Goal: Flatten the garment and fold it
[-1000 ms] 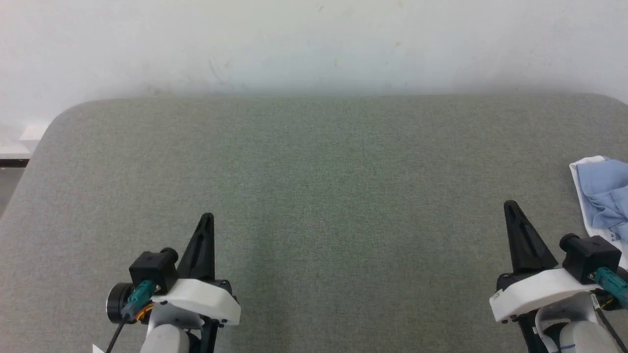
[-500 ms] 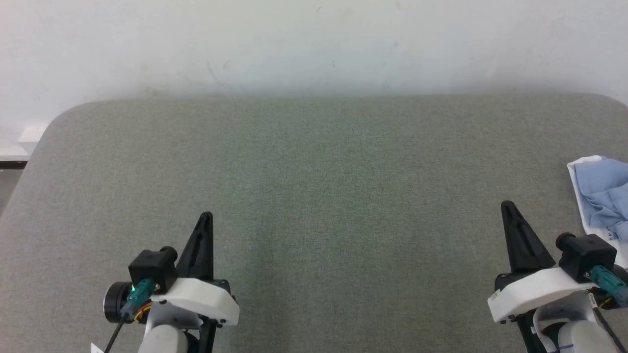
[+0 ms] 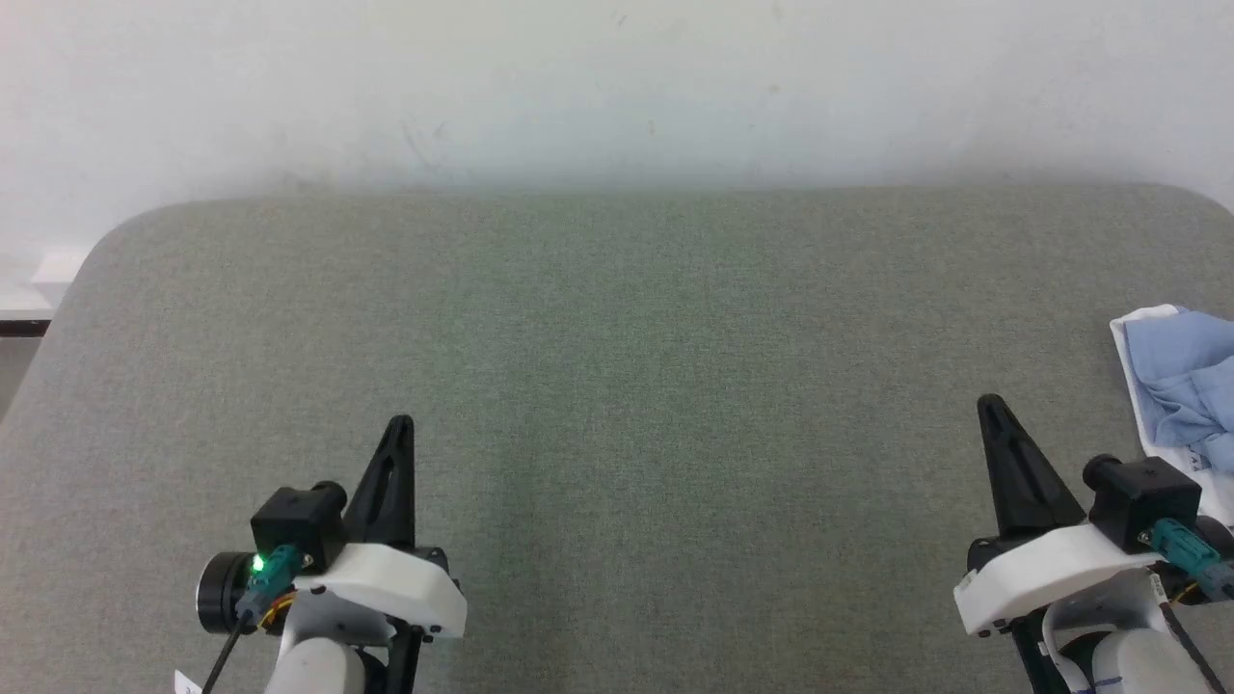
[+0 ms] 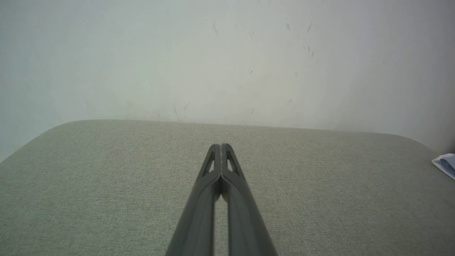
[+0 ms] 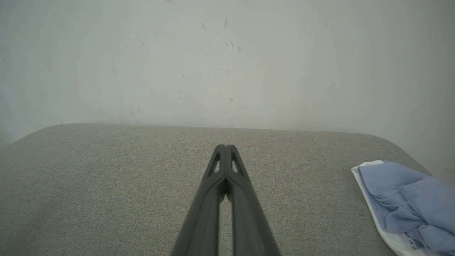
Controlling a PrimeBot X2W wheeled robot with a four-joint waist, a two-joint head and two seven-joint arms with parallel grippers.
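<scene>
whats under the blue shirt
The shirt lies crumpled on the grey table; a white edge shows beneath its folds. Anything further under it is covered.

The garment (image 3: 1181, 386) runs off the head view's right edge.

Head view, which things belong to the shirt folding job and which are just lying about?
Job:
shirt, crumpled at the table's right edge
table
left hand and right hand, both shut, holding nothing

Just there:
wall
pale ledge beyond the table's left corner
</scene>
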